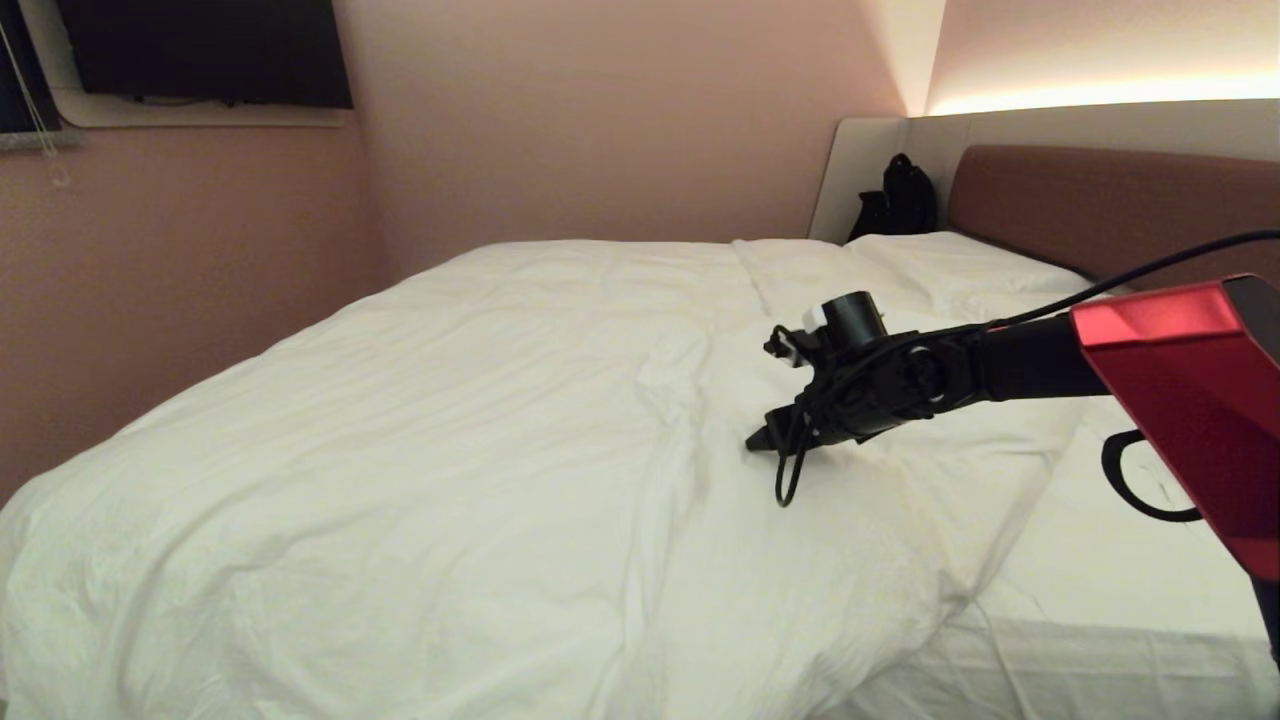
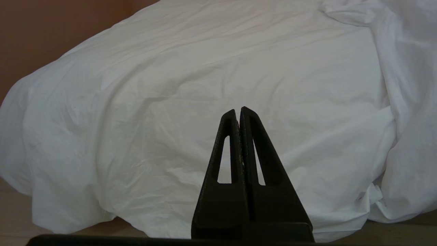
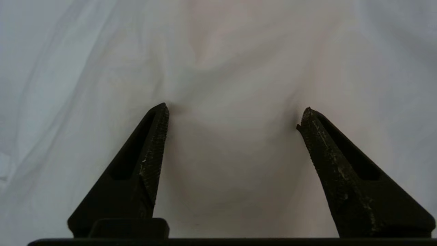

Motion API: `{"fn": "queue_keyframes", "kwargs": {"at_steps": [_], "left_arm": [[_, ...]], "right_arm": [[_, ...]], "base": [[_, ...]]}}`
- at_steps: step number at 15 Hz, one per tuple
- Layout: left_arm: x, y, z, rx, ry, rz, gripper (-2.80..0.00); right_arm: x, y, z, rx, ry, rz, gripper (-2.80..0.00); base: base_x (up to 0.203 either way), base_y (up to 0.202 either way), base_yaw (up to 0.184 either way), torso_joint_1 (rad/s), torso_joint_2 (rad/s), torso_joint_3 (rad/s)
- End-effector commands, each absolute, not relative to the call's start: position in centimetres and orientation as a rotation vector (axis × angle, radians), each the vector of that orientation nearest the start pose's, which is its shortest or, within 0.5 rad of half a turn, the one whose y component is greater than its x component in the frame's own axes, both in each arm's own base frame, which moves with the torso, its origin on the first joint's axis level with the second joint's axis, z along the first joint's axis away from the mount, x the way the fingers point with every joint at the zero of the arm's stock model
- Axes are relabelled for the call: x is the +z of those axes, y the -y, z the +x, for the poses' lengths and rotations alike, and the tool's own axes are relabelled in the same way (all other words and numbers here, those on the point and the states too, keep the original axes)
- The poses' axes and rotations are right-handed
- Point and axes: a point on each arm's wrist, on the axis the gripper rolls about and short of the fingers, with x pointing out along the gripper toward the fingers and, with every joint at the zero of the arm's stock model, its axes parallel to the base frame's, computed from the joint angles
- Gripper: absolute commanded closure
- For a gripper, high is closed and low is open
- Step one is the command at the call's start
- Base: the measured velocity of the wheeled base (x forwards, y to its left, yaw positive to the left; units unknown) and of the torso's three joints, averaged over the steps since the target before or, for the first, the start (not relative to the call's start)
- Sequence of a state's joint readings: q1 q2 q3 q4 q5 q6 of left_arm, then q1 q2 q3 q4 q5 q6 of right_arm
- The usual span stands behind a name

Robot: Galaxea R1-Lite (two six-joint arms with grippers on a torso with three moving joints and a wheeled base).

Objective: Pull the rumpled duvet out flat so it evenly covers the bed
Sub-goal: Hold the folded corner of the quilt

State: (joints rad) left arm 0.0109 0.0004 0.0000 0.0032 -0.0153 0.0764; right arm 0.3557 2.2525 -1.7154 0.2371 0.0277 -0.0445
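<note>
The white duvet (image 1: 450, 430) lies creased over most of the bed (image 1: 1100, 560), leaving a strip of mattress sheet bare on the near right. My right arm reaches out over its right part, the right gripper (image 1: 760, 440) low on the fabric. Up close, the right gripper (image 3: 234, 114) stands open, both fingertips (image 3: 160, 112) touching the duvet (image 3: 232, 51) and nothing clamped. My left gripper (image 2: 238, 111) is shut on nothing and points at the duvet (image 2: 205, 68) where it hangs over the bed's side. That gripper is outside the head view.
White pillows (image 1: 950, 265) lie by the brown headboard (image 1: 1100, 200), and a black bag (image 1: 897, 200) stands in the corner beside it. Pink walls close the bed's far and left sides. Floor (image 2: 13, 218) shows under the hanging duvet.
</note>
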Motion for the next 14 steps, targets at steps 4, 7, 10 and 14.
{"fn": "queue_keyframes", "kwargs": {"at_steps": [4,7,10,14], "left_arm": [[7.5,0.1,-2.3,-0.005,-0.003,0.077,0.00],[7.5,0.1,-2.3,-0.005,-0.003,0.077,0.00],[7.5,0.1,-2.3,-0.004,-0.003,0.077,0.00],[7.5,0.1,-2.3,-0.005,-0.003,0.077,0.00]], "right_arm": [[13.3,-17.2,41.9,0.412,-0.760,-0.197,-2.80],[11.6,-17.6,42.5,0.414,-0.790,-0.206,-2.80],[8.3,-18.0,43.8,0.395,-0.841,-0.221,-2.80],[3.5,-17.6,45.6,0.353,-0.917,-0.224,-2.80]], "base": [[0.000,0.000,0.000,0.000,0.00,0.000],[0.000,0.000,0.000,0.000,0.00,0.000],[0.000,0.000,0.000,0.000,0.00,0.000],[0.000,0.000,0.000,0.000,0.00,0.000]]}}
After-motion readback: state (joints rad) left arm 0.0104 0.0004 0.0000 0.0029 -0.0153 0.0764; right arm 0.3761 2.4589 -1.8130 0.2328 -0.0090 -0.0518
